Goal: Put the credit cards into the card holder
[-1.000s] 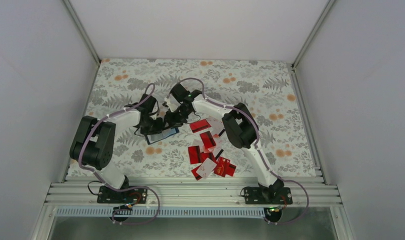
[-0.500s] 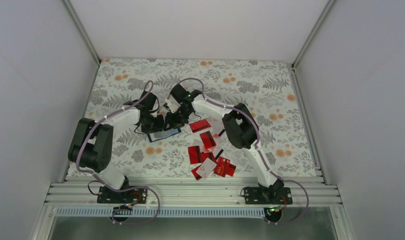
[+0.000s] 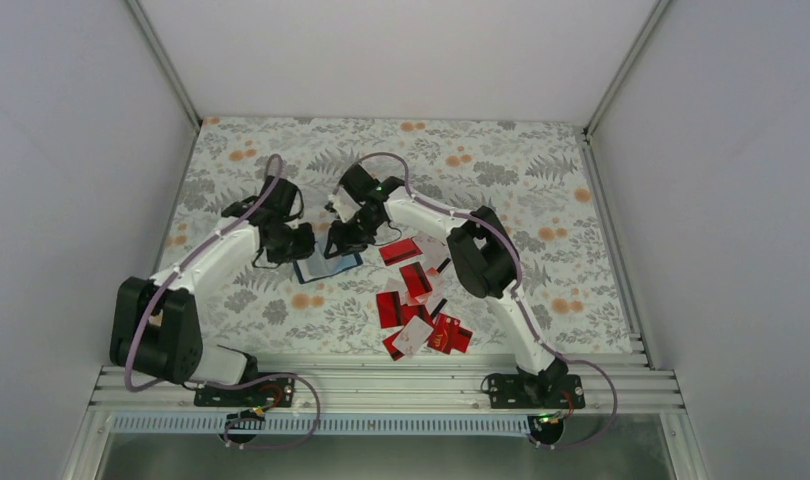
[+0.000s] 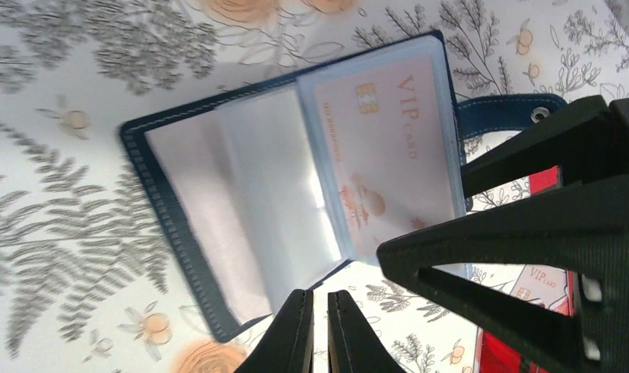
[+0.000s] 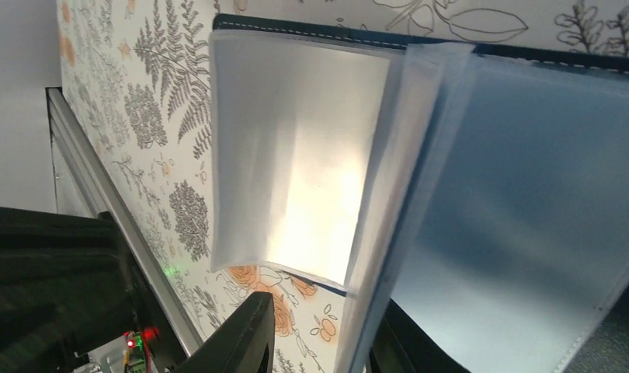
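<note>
Just between right fingers [image 5: 245, 342], clear sleeve [image 5: 373, 256] of card holder [image 5: 529, 194].

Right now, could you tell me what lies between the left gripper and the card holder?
Nothing: in the left wrist view the left gripper, shut, sits at the edge of the open card holder.

Left arm [image 3: 213, 258]: white links, black joints, elbow low at the near left, forearm reaching forward and inward.
Left gripper [image 4: 320, 297]: pointed downward, fingers closed to a hairline gap.
Right arm [image 3: 426, 215]: elbow raised, forearm stretched leftward (across toward its partner).
Right gripper [image 5: 319, 315]: tilted downward, jaws standing partly apart.
Both grippers: near each other, not touching.
</note>
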Robot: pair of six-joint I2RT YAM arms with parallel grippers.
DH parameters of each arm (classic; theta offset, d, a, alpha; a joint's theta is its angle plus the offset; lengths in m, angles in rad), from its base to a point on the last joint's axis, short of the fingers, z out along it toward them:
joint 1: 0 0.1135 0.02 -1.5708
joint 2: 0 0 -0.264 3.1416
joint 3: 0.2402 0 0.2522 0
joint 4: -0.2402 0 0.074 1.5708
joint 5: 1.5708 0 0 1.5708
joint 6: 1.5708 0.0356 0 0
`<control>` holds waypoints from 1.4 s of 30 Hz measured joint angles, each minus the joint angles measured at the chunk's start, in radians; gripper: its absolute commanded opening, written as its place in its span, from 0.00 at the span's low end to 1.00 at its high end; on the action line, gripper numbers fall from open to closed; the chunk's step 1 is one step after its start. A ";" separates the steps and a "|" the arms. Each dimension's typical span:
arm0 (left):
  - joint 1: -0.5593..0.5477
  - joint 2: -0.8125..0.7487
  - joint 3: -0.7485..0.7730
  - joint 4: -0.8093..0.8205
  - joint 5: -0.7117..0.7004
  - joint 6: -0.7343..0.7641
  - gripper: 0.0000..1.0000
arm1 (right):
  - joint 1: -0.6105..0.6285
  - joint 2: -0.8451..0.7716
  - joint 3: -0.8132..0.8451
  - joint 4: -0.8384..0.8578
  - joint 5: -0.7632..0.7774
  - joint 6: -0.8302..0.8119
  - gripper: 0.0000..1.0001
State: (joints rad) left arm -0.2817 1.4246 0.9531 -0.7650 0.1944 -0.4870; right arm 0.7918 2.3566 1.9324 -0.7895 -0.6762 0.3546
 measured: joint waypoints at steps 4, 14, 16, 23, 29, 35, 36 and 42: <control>0.026 -0.064 0.006 -0.043 -0.039 0.000 0.07 | 0.005 0.000 0.007 0.008 -0.020 0.012 0.30; 0.057 -0.226 0.011 -0.113 -0.138 -0.024 0.08 | 0.070 0.016 0.143 0.024 -0.074 0.048 0.30; 0.057 -0.241 0.018 -0.122 -0.146 -0.026 0.08 | 0.081 0.024 0.161 0.041 -0.096 0.059 0.30; 0.057 -0.294 0.065 -0.143 -0.161 -0.022 0.09 | 0.087 0.035 0.180 0.066 -0.143 0.090 0.30; 0.057 -0.328 0.073 -0.150 -0.164 -0.019 0.11 | 0.081 0.014 0.185 0.048 -0.091 0.069 0.32; 0.057 -0.360 0.004 -0.142 -0.131 -0.021 0.16 | 0.052 -0.164 -0.055 0.025 0.035 0.025 0.33; 0.057 -0.369 -0.011 -0.137 -0.114 -0.019 0.18 | 0.040 -0.222 -0.124 0.031 0.058 0.018 0.34; 0.039 -0.416 -0.081 -0.049 0.037 0.027 0.30 | -0.051 -0.553 -0.454 0.061 0.118 0.019 0.42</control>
State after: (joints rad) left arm -0.2428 1.0084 0.8722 -0.8143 0.2314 -0.4603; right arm 0.7410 1.8034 1.4784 -0.7280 -0.5579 0.3740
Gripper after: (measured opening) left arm 0.245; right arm 0.375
